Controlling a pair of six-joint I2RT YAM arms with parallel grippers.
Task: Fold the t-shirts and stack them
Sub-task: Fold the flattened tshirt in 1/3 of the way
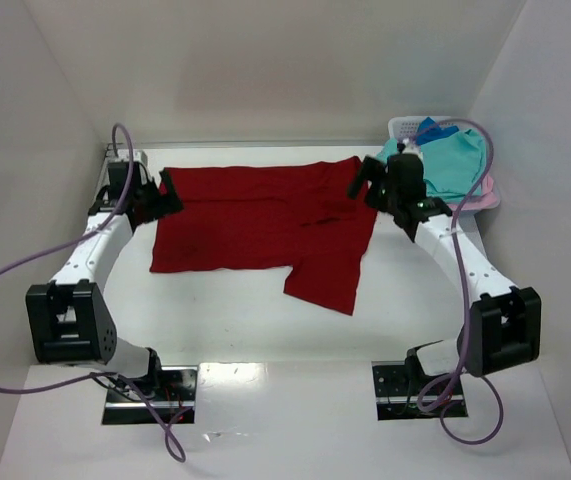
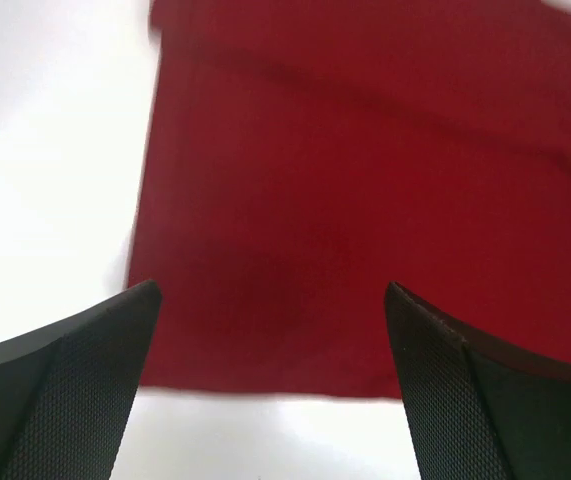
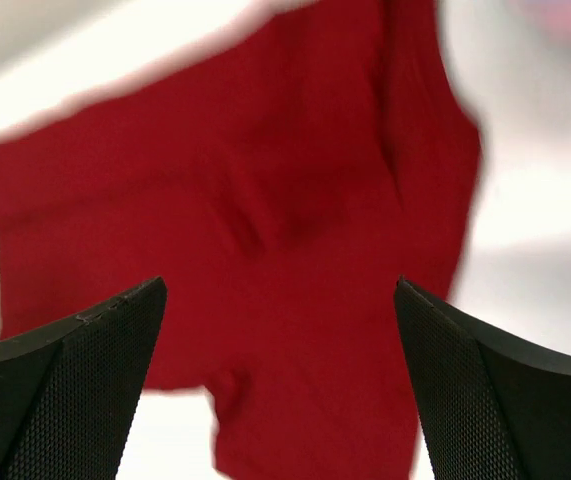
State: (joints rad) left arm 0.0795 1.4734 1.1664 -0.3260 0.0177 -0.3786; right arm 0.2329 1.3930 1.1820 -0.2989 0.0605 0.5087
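Both released, the left gripper [image 1: 168, 192] and right gripper [image 1: 363, 178] hang over the dark red t-shirt [image 1: 255, 222], seemingly spread mostly flat; pinch its near side evenly to fold.

A dark red cloth t-shirt [image 1: 255, 225] lies spread on the white surface [image 1: 265, 330]. My left end effector [image 1: 168, 193] is by its left edge, my right end effector [image 1: 363, 178] by its right.

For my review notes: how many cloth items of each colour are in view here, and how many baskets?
Dark red t-shirt: 1
Teal garment: 1
Blue garment: 1, only a bit shows
Pink garment: 1, only an edge shows
Laundry basket: 1
Total: 5
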